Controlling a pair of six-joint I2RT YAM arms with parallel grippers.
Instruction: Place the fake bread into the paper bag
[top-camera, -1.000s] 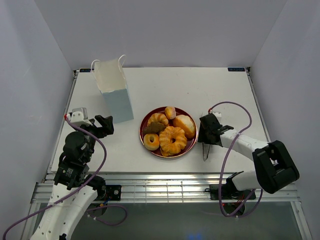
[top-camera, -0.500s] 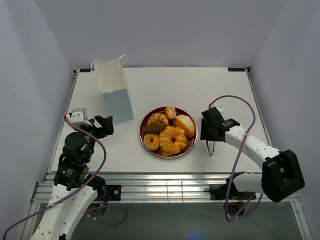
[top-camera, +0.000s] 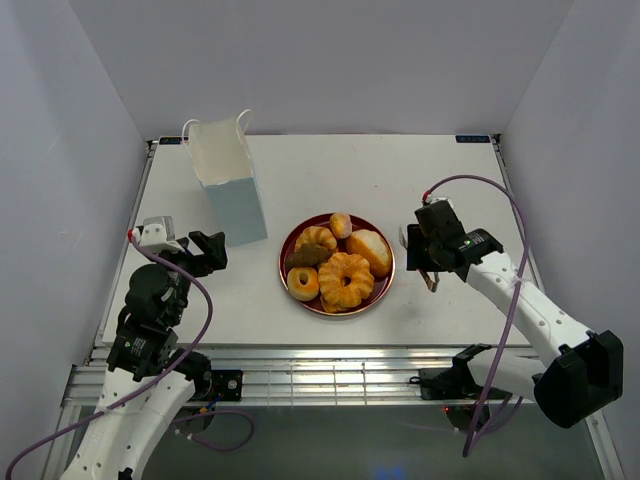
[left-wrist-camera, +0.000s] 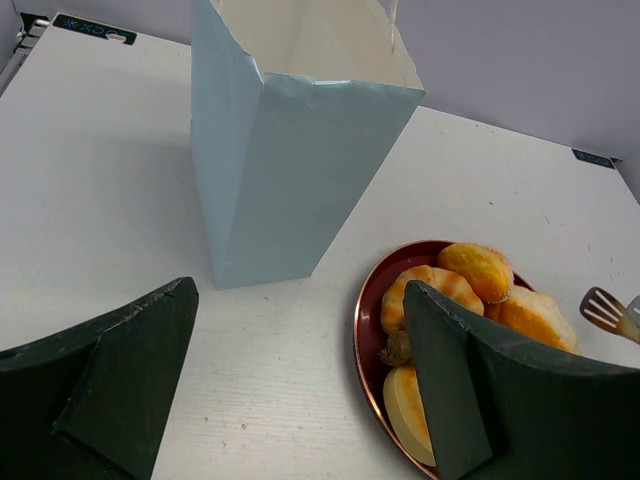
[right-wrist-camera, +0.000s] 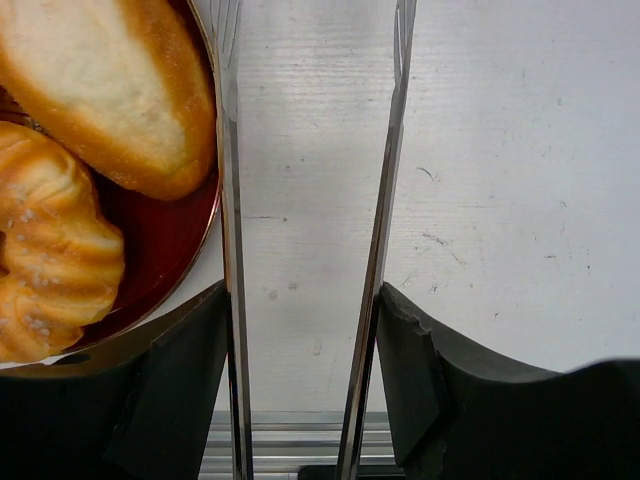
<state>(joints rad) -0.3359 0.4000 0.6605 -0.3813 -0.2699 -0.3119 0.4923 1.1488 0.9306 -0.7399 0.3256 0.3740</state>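
Note:
The fake bread sits on a dark red plate (top-camera: 366, 304): a twisted ring (top-camera: 345, 278), a long bun (top-camera: 370, 250), a ring donut (top-camera: 303, 283), a croissant (top-camera: 316, 238), a small bun (top-camera: 341, 224) and a dark brown piece (top-camera: 305, 257). The pale blue paper bag (top-camera: 235, 205) stands upright and open, left of the plate; it also shows in the left wrist view (left-wrist-camera: 300, 170). My right gripper (top-camera: 428, 262) is shut on the silver tongs (right-wrist-camera: 385, 200), just right of the plate, with the long bun (right-wrist-camera: 110, 90) at its left. My left gripper (left-wrist-camera: 300, 300) is open and empty, near the bag's base.
The tongs' tips (left-wrist-camera: 605, 308) show beyond the plate in the left wrist view. White walls stand on three sides. The metal rail (top-camera: 330, 380) runs along the near table edge.
My right gripper has lifted the tongs off the table and moved up and slightly right, beside the plate. The left arm, bag and bread have not moved.

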